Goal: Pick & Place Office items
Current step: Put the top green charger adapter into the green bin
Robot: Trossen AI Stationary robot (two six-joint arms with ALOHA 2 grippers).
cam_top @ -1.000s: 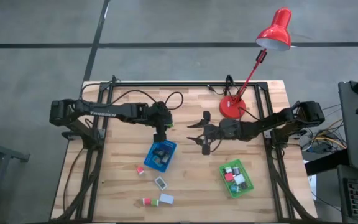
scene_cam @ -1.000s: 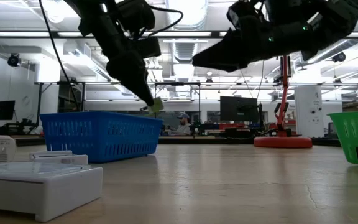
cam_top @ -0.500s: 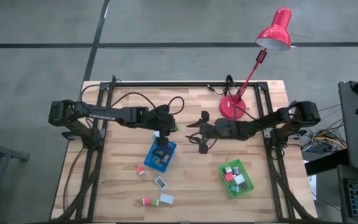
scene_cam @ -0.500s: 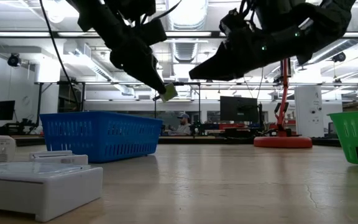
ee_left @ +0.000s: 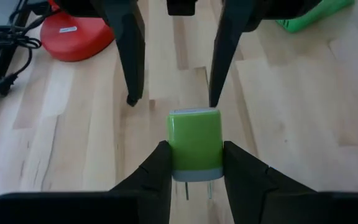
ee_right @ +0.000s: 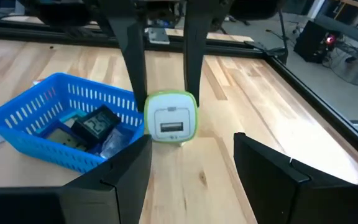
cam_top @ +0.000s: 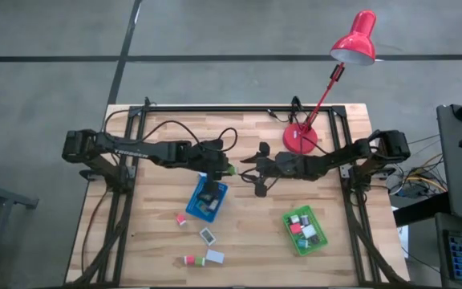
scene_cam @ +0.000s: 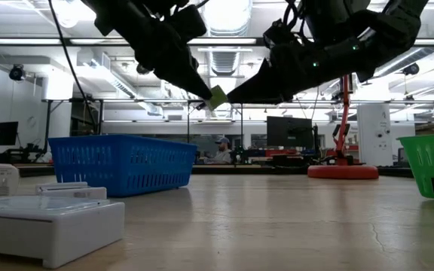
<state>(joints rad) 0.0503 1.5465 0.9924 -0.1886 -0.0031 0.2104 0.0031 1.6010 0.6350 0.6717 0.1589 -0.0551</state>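
Mid-air handover of a green charger over the bench

The left claw (ee_left: 194,163) was clamped on the green charger (cam_top: 227,170) at frame centre; just right of it, the right claw (ee_right: 191,155) stood apart, facing the charger, nearest to receive it.

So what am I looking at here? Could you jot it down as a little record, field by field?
Setting: wooden table, two dark arms, red lamp
Left gripper: fingers shut on a green charger, held in the air
Right gripper: fingers open, facing the charger, empty
Blue tray: holds small items, beside the left gripper
Green tray: holds small items, on the right arm's side
Loose items: a few small blocks on the table
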